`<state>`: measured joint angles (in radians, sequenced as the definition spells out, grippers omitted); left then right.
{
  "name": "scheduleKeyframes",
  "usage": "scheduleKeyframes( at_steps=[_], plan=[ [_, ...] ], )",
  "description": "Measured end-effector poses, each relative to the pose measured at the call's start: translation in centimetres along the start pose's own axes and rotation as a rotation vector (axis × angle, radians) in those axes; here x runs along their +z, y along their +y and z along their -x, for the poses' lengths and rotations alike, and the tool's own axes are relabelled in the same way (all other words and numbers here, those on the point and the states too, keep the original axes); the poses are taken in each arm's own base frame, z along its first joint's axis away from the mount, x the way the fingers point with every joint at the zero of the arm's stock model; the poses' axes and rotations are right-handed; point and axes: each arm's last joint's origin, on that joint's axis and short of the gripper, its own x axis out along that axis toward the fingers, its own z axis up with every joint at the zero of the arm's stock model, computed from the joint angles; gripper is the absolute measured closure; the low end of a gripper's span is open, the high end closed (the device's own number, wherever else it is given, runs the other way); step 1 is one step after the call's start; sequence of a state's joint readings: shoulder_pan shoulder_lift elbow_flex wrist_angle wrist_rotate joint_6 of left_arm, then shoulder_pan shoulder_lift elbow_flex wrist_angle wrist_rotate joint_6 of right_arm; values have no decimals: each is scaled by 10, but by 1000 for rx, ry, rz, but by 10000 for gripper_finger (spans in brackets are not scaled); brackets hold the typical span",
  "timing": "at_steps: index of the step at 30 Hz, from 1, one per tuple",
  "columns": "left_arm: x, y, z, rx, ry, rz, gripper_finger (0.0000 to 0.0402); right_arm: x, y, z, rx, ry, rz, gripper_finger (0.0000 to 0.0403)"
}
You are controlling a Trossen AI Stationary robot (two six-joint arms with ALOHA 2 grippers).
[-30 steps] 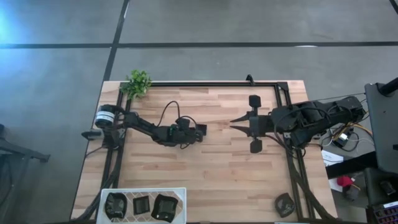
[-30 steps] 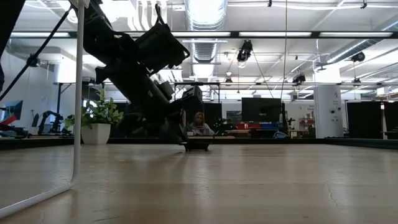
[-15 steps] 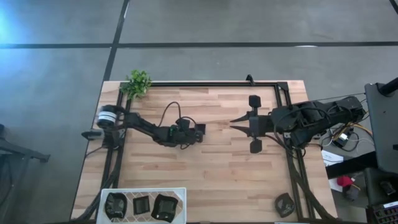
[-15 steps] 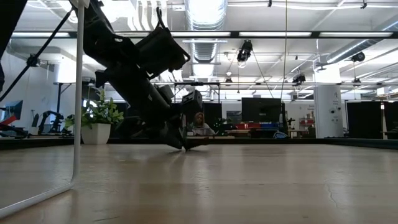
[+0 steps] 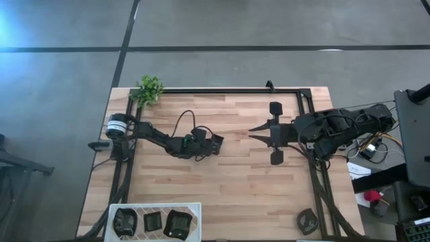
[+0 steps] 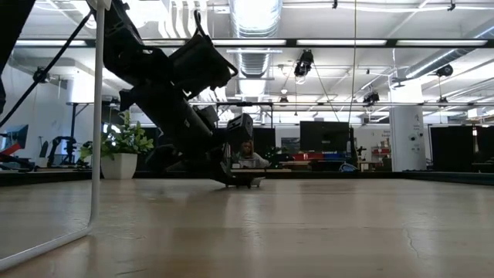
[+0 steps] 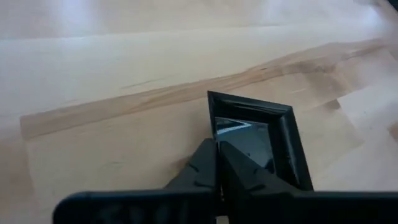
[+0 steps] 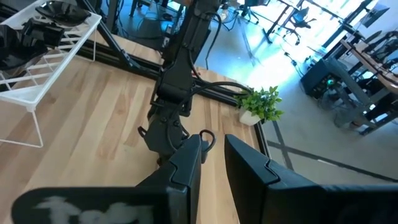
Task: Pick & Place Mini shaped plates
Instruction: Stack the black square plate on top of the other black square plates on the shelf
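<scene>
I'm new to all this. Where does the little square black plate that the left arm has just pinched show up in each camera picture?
High view: square plate at table centre, at the left gripper.
Low view: low dark shape on the tabletop, under the arm's tip.
Left wrist view: centre right, its rim pinched by the shut fingers.
Right wrist view: not discernible; the right gripper's fingers hide it.
Shared landmark: the green plant.

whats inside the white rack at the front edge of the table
Three mini shaped plates sit side by side in the white rack, seen from above. Whatever lies beneath them is covered.
</scene>
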<state>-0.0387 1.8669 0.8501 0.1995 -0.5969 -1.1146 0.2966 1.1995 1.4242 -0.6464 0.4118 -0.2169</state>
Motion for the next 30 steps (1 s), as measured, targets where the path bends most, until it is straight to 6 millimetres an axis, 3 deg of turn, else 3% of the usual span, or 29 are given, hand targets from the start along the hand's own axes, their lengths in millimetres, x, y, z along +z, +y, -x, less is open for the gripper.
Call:
scheduleKeyframes(
  at_steps=[6,13,17,21,26,30],
  plan=[
    [6,-3,6,-14,-10,-68,400,1,0,0,-1,-2,-1,335],
    [28,-13,37,-64,-32,-199,401,0,0,0,-1,-2,0,335],
    [45,-16,71,-97,-41,-288,401,0,0,0,-1,-1,0,335],
    [65,-15,116,-156,-54,-375,401,0,0,0,-2,0,0,335],
    [85,2,171,-218,-34,-477,401,0,0,0,-2,0,0,335],
    [94,18,203,-294,18,-504,401,0,0,0,-2,2,2,335]
  ],
)
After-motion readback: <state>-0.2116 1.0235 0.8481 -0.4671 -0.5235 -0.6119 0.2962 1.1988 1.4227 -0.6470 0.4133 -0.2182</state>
